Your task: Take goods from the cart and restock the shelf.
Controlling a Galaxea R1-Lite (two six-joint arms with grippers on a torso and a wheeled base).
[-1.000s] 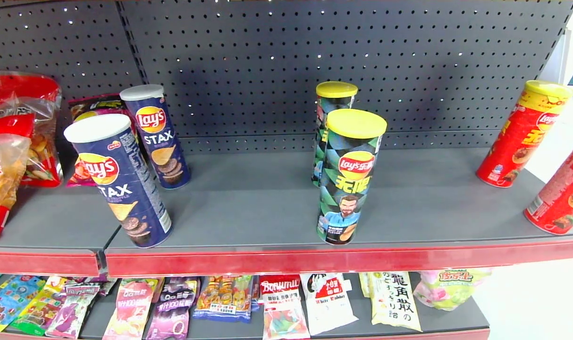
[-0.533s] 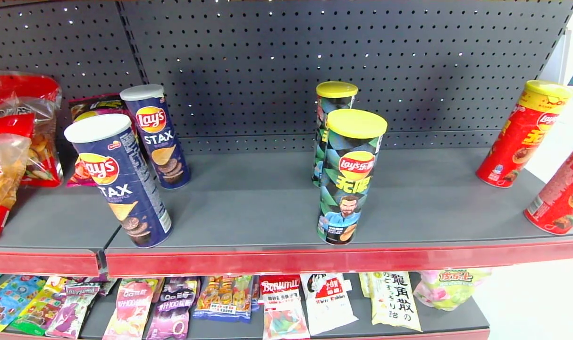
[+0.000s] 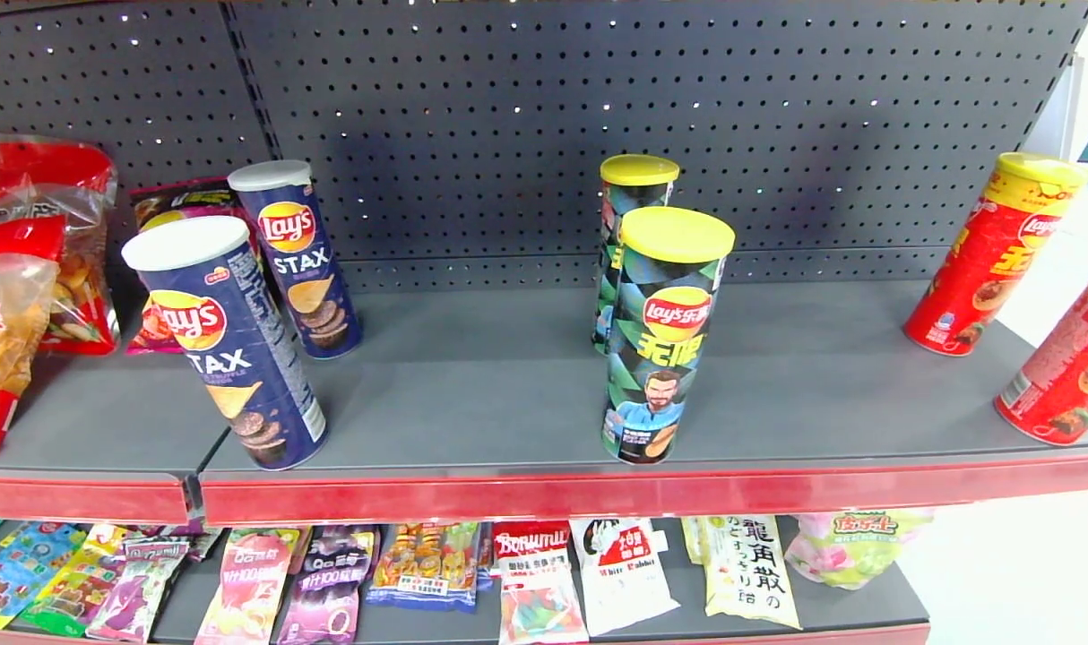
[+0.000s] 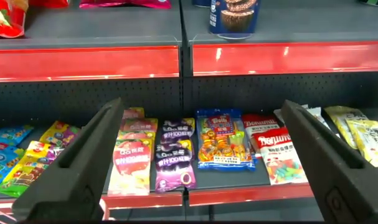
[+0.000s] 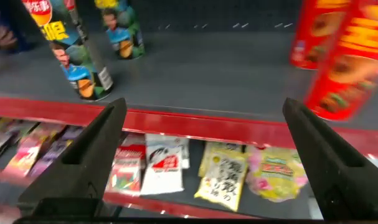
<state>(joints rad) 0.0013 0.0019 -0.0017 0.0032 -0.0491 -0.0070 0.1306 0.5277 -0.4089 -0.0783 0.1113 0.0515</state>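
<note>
Location: you are facing a shop, snack aisle.

Fixture: a grey metal shelf (image 3: 508, 394) of the retail display type, with a perforated back panel (image 3: 508, 107) and a red strip (image 3: 598, 493) along its front edge.

Stock, upper level: to your left, bagged snacks (image 3: 24, 260) and two blue chip canisters (image 3: 226, 345), one behind the other. The green canisters (image 3: 665, 340) with yellow lids stand the same way. The red canisters (image 3: 992, 255) are to your right.

Stock, lower shelf (image 3: 858, 609): sweet packets (image 3: 535, 573) of many kinds, laid flat side by side in a row.
</note>
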